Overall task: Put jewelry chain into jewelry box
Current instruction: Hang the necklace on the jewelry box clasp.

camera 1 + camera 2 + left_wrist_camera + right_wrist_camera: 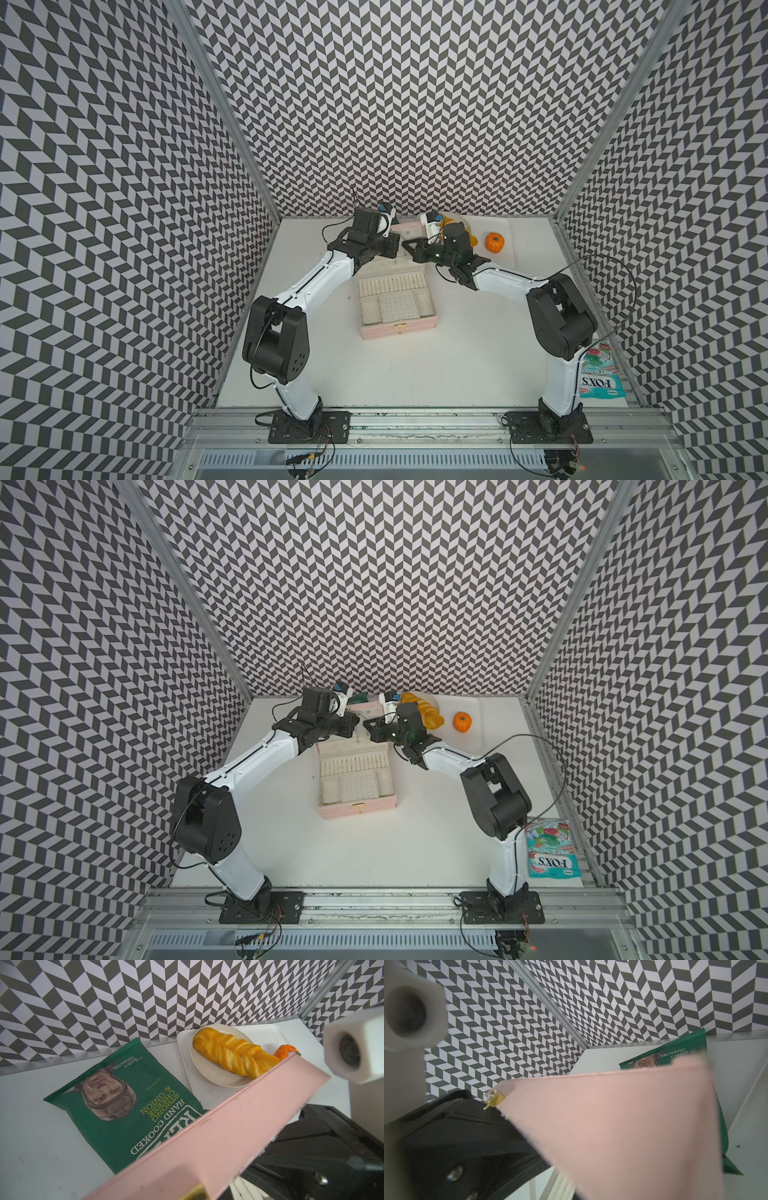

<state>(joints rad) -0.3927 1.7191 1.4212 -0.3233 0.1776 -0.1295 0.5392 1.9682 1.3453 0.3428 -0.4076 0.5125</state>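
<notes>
The pale pink jewelry box (399,330) (359,808) lies open mid-table, showing its cream ring rolls and perforated panel. Its lid (405,226) stands upright at the back. It fills the lower part of the left wrist view (207,1136) and of the right wrist view (623,1126). My left gripper (392,246) (355,725) and right gripper (409,246) (369,725) meet tip to tip just in front of the lid's inner face, above the ring rolls. Both are shut. The jewelry chain is too thin to make out, and neither wrist view shows its own jaws.
A green crisp bag (124,1105) lies behind the lid. Beside it a white tray (509,249) holds a plate with a braided pastry (228,1053) and a small orange pumpkin (494,242). A FOX'S candy bag (598,378) lies at the right front edge.
</notes>
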